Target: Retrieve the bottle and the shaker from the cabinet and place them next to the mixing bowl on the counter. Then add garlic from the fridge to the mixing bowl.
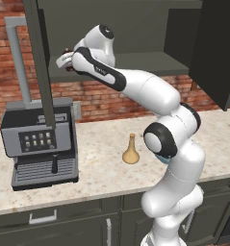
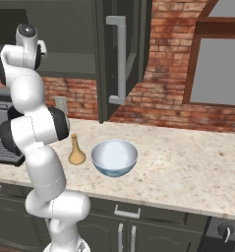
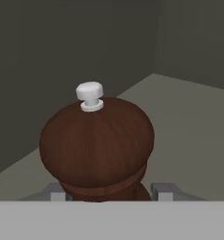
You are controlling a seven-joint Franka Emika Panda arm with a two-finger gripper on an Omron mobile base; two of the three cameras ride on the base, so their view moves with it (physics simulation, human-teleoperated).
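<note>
One shaker [image 3: 97, 145] | inside cabinet [image 3: 48, 51] | bowl [image 2: 114, 156] holds nothing

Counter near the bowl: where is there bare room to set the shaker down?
Bare counter runs wide from the bowl toward the window side. Another free strip lies between the coffee machine and the bottle. The crowded spot is the narrow gap between bottle and bowl, with the arm rising in front.

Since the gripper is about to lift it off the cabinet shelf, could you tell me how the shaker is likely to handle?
The shaker looks like rigid turned wood, so it probably won't deform. Its bulging rounded top over a narrower waist suggests it is top-heavy and may tip if nudged. The smooth curved surface could slip between the fingers.
</note>
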